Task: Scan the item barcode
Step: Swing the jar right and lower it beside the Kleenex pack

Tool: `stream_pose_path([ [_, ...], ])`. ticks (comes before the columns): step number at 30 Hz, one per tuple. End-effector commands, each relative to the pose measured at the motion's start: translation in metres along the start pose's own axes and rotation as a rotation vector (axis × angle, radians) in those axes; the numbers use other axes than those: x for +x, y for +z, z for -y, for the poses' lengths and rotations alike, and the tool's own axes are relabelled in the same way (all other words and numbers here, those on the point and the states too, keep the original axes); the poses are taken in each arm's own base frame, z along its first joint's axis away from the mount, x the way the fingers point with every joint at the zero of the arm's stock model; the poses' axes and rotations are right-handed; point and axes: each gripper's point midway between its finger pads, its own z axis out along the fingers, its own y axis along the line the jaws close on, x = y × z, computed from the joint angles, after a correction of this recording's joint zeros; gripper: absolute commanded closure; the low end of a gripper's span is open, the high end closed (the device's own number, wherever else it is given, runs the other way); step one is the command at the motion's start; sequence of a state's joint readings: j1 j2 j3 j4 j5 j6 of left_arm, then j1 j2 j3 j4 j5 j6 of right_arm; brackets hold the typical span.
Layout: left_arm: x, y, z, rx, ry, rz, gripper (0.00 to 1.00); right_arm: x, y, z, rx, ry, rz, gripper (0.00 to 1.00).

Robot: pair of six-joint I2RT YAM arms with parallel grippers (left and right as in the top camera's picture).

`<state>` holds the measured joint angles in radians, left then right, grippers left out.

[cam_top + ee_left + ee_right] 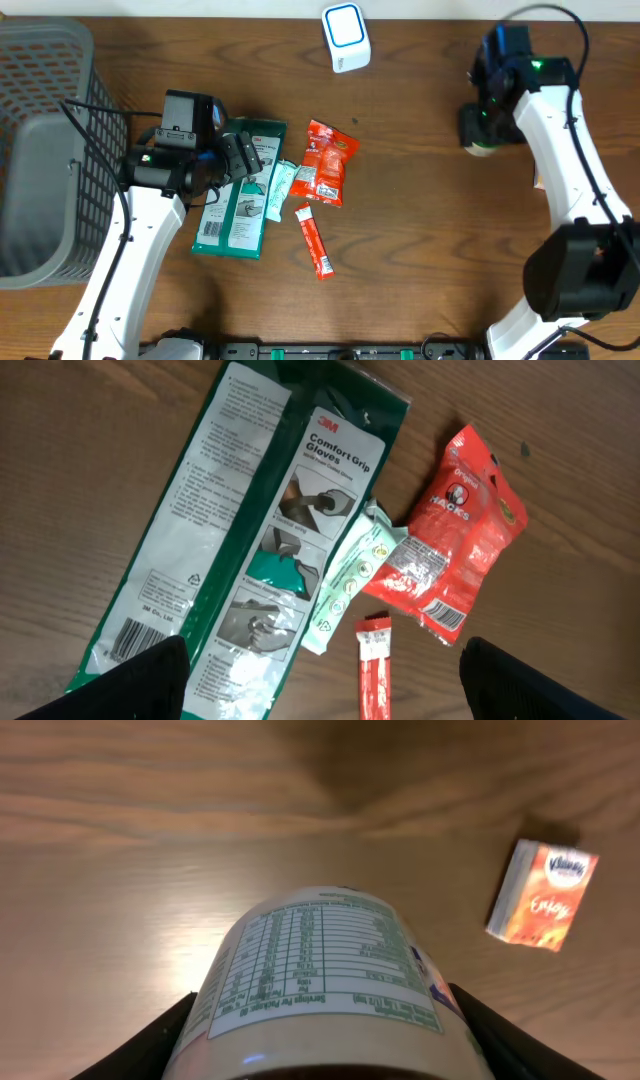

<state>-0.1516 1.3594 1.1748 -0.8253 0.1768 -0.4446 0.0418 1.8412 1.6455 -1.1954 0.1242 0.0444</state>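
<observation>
My right gripper (480, 128) is shut on a pale round container (325, 970) with a nutrition label, held at the right side of the table. In the right wrist view the black fingers (160, 1040) press on both of its sides. The white and blue scanner (346, 37) stands at the back centre, well to the left of that container. My left gripper (325, 672) hangs open above a pile of packets, with nothing between its fingers. Its barcode is not visible on the held container.
Under the left gripper lie a green glove pack (240, 530), a pale green sachet (350, 575), a red snack bag (455, 530) and a red stick sachet (374, 670). A grey basket (40, 150) fills the left edge. An orange tissue pack (543, 895) lies near the right arm.
</observation>
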Motion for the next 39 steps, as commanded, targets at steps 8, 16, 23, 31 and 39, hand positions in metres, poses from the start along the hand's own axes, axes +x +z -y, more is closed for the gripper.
stream_pose_path([
  [8,-0.006,-0.005,0.001,0.0,0.006,0.023,0.13,0.033,0.087,0.054,0.03,0.173,-0.014,0.85],
  [16,-0.006,-0.005,0.001,0.0,0.006,0.023,0.13,0.048,0.115,0.073,0.053,0.232,0.001,0.8],
  [23,-0.006,-0.005,0.001,0.0,0.006,0.023,0.13,0.05,0.116,0.082,0.058,0.258,0.002,0.63],
  [31,-0.006,-0.005,0.001,0.0,0.006,0.023,0.13,0.047,0.116,0.083,0.059,0.259,0.015,0.19],
  [39,-0.006,-0.005,0.001,0.0,0.006,0.023,0.13,0.041,0.11,0.085,0.061,0.26,0.032,0.02],
])
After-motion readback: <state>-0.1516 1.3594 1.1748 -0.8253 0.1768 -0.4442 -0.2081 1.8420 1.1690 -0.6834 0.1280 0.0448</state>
